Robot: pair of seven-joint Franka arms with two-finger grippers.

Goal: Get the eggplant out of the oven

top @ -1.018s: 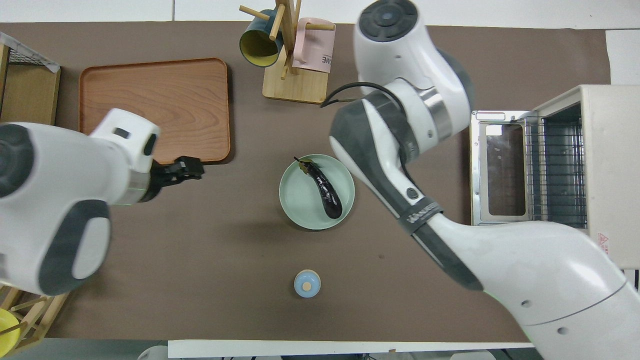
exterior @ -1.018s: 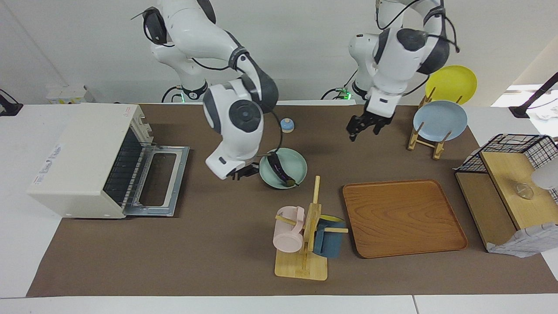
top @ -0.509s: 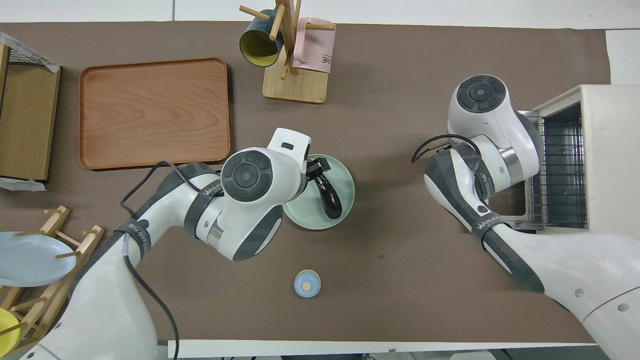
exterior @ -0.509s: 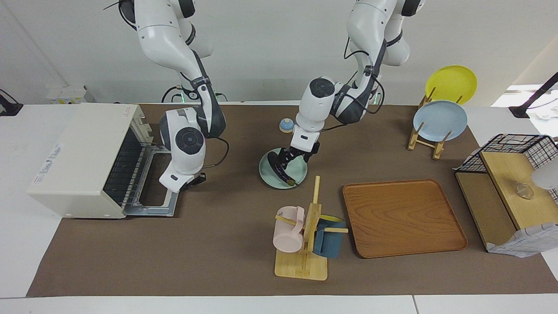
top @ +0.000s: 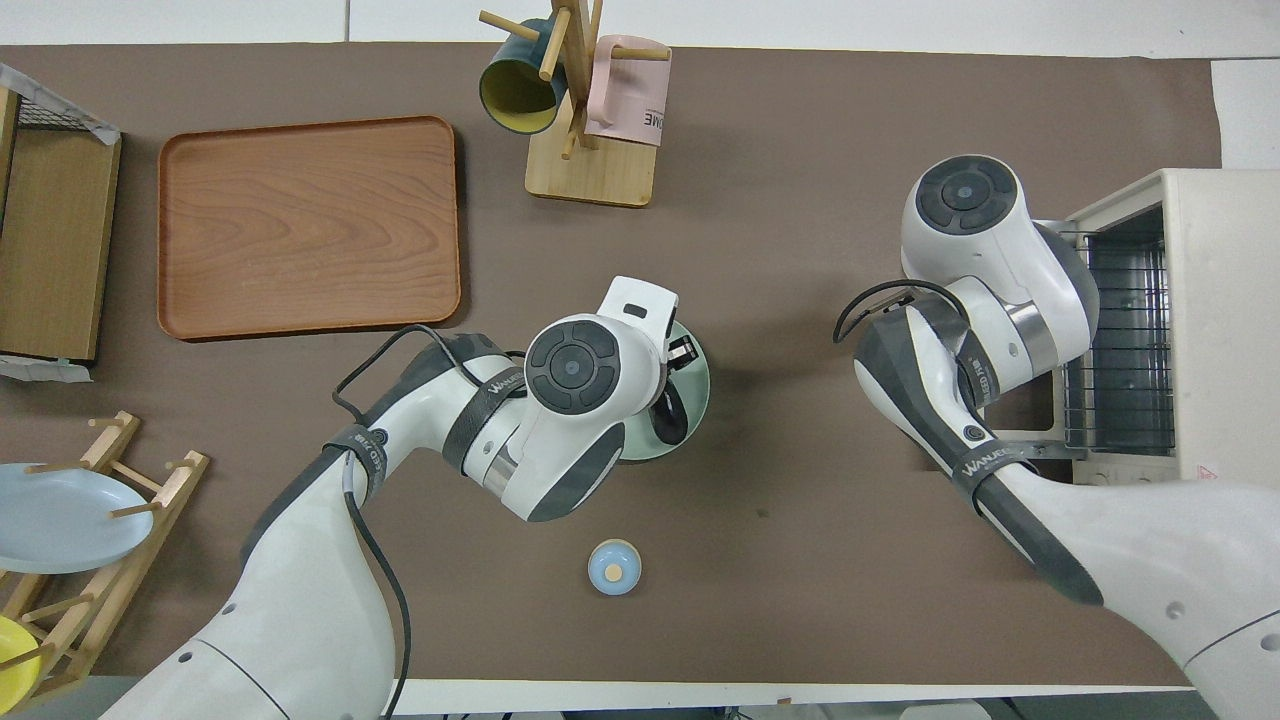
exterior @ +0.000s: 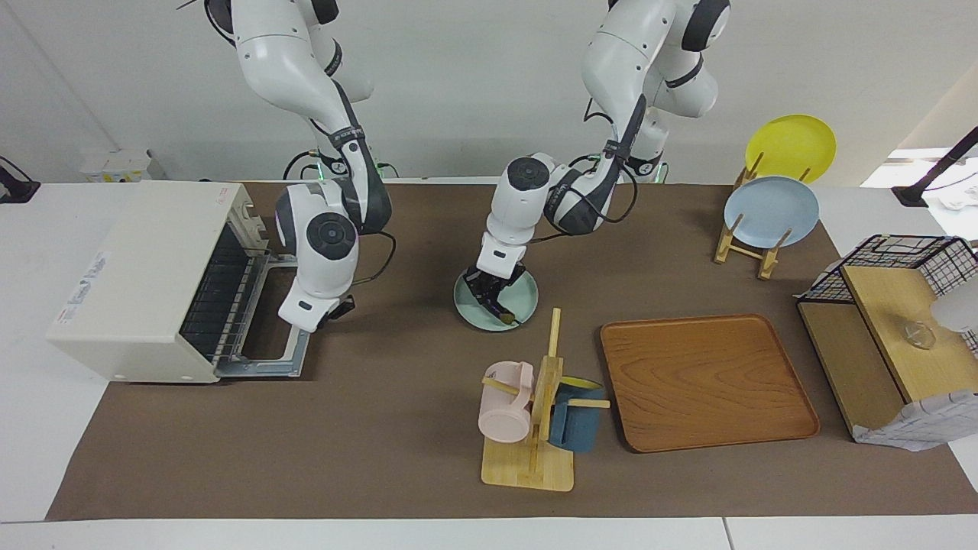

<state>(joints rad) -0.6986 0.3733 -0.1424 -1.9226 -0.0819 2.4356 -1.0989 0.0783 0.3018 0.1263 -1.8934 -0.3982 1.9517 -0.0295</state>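
The eggplant (exterior: 498, 304) lies on the pale green plate (exterior: 523, 296) near the middle of the desk (exterior: 382, 428), well apart from the oven (exterior: 145, 279). The left gripper (exterior: 489, 292) is down on the plate at the eggplant; whether its fingers are closed on it cannot be told. The oven sits at the right arm's end of the desk with its door (exterior: 275, 336) folded down flat and the wire rack (exterior: 218, 294) showing inside. The right gripper (exterior: 342, 307) hangs over the door's outer edge, and how its fingers stand cannot be told.

Between the plate and the oven door the brown desk mat is bare. Farther from the robots than the plate stands a wooden mug tree (exterior: 539, 412) carrying two mugs, one pink (exterior: 504, 412) and one blue (exterior: 574, 424); the pink one bears letters reading "OME" in the overhead view. Beside the mug tree lies one wooden tray (exterior: 707, 382). A small blue knob-topped lid (top: 614, 567) sits nearer to the robots than the plate. A rack (exterior: 752, 244) toward the left arm's end holds two plates, one blue (exterior: 772, 210) and one yellow (exterior: 791, 145). The arm sleeves read "WANJEE".
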